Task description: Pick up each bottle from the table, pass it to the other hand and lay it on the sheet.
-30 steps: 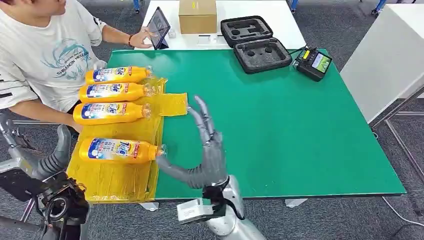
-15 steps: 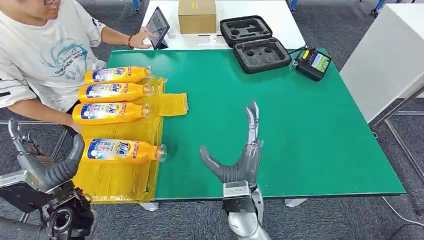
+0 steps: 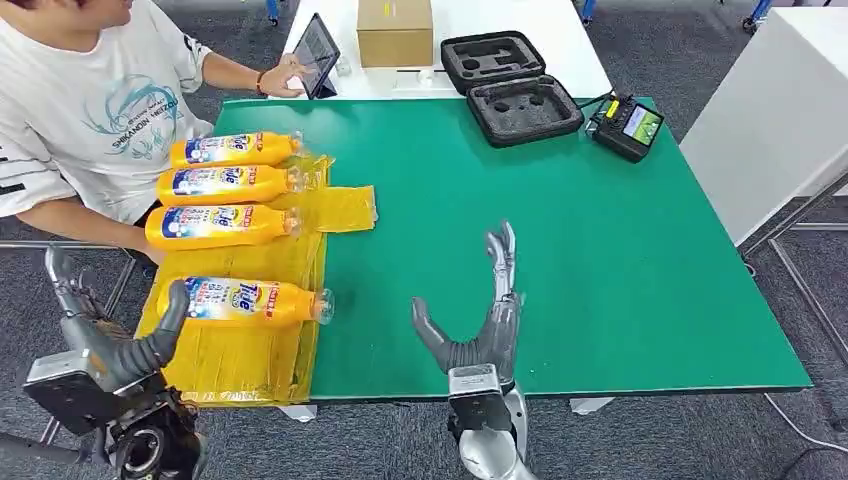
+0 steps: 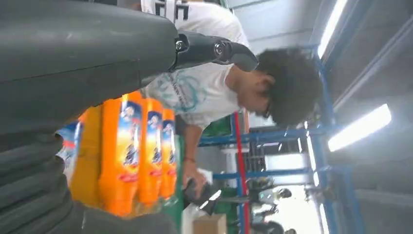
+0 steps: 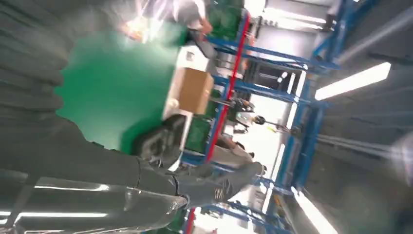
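Hovering right hand (image 3: 478,320): fingers spread, palm empty, over the green surface (image 3: 600,260) near its front edge.
Left hand (image 3: 110,335): fingers apart, nothing held, off the surface's front-left corner.
Bottles: four lying on the yellow sheet (image 3: 235,360) along the left edge; nearest bottle (image 3: 240,301) just beside the left hand.
Person (image 3: 90,100): seated at the left edge, touching a tablet (image 3: 316,52).

Glossy plastic bottles (image 3: 222,226), crinkled shiny yellow sheet (image 3: 240,360), matt green table (image 3: 600,260)

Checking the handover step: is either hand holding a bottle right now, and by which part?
Nothing is held. The right hand is spread above the green table; the left hand is empty, beside the nearest orange bottle.
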Motion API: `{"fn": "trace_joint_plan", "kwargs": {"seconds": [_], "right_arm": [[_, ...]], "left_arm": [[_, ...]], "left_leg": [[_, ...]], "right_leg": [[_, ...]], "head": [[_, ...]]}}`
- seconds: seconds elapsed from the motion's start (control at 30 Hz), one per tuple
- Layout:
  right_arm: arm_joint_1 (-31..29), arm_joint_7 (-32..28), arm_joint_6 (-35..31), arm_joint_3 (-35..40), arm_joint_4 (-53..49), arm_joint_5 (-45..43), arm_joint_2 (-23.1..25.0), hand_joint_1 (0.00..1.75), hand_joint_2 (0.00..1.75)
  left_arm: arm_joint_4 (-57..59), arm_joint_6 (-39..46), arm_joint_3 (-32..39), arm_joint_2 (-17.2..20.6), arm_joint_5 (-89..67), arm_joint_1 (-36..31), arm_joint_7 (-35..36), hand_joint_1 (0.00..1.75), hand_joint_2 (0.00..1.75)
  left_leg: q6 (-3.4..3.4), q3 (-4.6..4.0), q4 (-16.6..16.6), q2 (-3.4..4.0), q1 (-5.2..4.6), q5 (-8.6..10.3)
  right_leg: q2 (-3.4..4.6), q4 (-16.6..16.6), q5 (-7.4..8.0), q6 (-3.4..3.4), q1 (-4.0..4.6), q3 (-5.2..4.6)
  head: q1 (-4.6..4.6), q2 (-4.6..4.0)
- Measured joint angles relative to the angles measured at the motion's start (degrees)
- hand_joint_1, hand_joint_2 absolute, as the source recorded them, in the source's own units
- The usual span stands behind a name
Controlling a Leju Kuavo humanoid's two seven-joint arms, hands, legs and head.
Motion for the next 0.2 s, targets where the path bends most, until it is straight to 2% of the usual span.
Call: {"fn": "trace_joint_plan", "kwargs": {"seconds": [0.03,0.07,0.1,0.2], "right_arm": [[0.2,0.0,0.0,0.2,0.4,0.0,-0.2,1.75,1.75],[0.4,0.0,0.0,0.4,0.7,-0.2,-0.4,0.0,1.75],[0.6,0.0,0.0,0.6,0.9,-0.7,-0.5,0.0,1.75],[1.1,0.0,0.0,1.2,1.9,-2.8,-1.0,0.0,1.75]], "left_arm": [[-0.2,0.2,-0.9,0.1,-0.5,0.5,0.0,1.69,1.75],[-0.3,0.2,-2.1,0.1,-0.5,1.1,0.0,0.84,1.75],[-0.3,-1.1,-3.5,0.2,0.3,1.7,0.0,0.0,1.75],[0.2,-5.9,-6.3,0.4,2.3,3.1,0.0,0.0,1.75]], "left_leg": [[0.0,0.0,0.0,0.0,0.0,-0.02],[0.01,0.0,0.0,0.0,-0.01,-0.02],[0.02,0.0,0.0,0.0,-0.01,-0.05],[0.03,0.0,0.0,0.0,-0.01,-0.06]], "right_leg": [[0.0,0.0,0.0,0.01,0.0,0.0],[0.0,0.0,-0.01,0.01,-0.01,0.0],[0.0,0.0,-0.02,0.01,-0.01,0.0],[0.0,0.0,-0.04,0.01,-0.01,0.0]], "head": [[0.0,0.0],[0.0,0.0],[-0.02,0.0],[0.0,0.0]]}}
